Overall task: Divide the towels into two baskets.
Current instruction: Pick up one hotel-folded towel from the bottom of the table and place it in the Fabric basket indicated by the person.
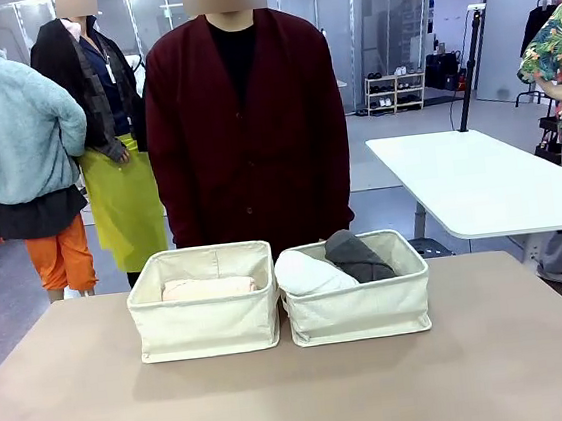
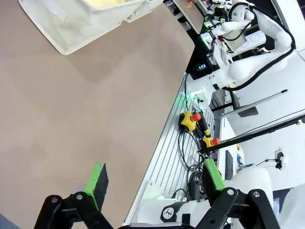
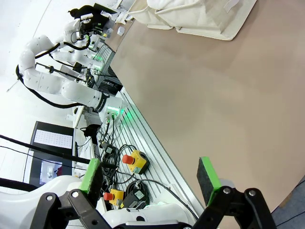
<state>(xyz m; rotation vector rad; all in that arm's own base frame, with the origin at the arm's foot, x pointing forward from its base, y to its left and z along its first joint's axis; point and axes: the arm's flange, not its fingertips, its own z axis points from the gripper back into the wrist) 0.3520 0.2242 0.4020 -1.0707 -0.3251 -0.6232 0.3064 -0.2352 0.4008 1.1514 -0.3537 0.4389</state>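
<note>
Cream canvas, two matching baskets side by side near the far edge of the tan tabletop (image 1: pixel 71 414), walls just touching at the middle. Left basket (image 1: pixel 207 324): holds one cream towel (image 1: pixel 209 287) lying flat along the bottom, low below the rim; hard to tell from the front whether a second roll lies behind it. Pale yellow towel (image 2: pixel 107 3) just peeking over that basket's rim at the top edge of the left wrist view. Right basket (image 1: pixel 360 308): holds a white towel (image 1: pixel 311 273) at its left side, bulging above the rim, and a dark grey towel (image 1: pixel 356 255) leaning against it toward the back, also rising above the rim. Directly behind both baskets, a person in a dark red cardigan (image 1: pixel 245 124) standing at the far side, hands hidden below the basket rims.

Left gripper (image 2: pixel 155 183): spread wide open, nothing between the green pads, hanging over the bare tabletop's near edge, well apart from the baskets; yellow stop buttons (image 2: pixel 189 120) with red caps on the rail beyond.

Right gripper (image 3: pixel 150 176): likewise wide open and holding nothing, over the tabletop's near edge and the cable-strewn rail, well apart from the baskets at the top of its view.
</note>
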